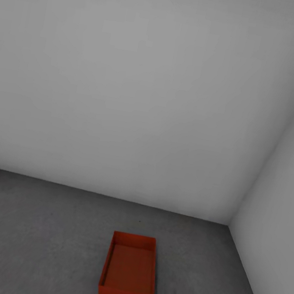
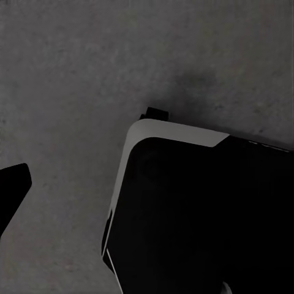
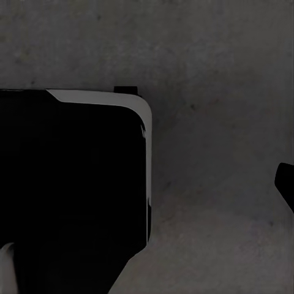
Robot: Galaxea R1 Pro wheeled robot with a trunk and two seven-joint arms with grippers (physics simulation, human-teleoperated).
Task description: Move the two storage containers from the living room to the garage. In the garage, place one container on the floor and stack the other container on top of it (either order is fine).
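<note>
One orange-red storage container [image 1: 129,269] sits open side up on the dark grey concrete floor [image 1: 45,240] of the garage, near the corner where two pale grey walls meet. It is empty, and nothing is stacked on it. The second container is out of view. In the left wrist view a black fingertip [image 2: 13,187] of my left gripper hangs over bare concrete beside my dark base [image 2: 202,214]. A black fingertip [image 3: 285,184] of my right gripper does the same in the right wrist view. Both fingertips sit far out to the side, with nothing held.
A plain grey wall [image 1: 127,91] rises behind the container, and a second wall [image 1: 277,226] closes in on the right. Open concrete stretches to the left of the container. My base [image 3: 73,196] shows in the right wrist view too.
</note>
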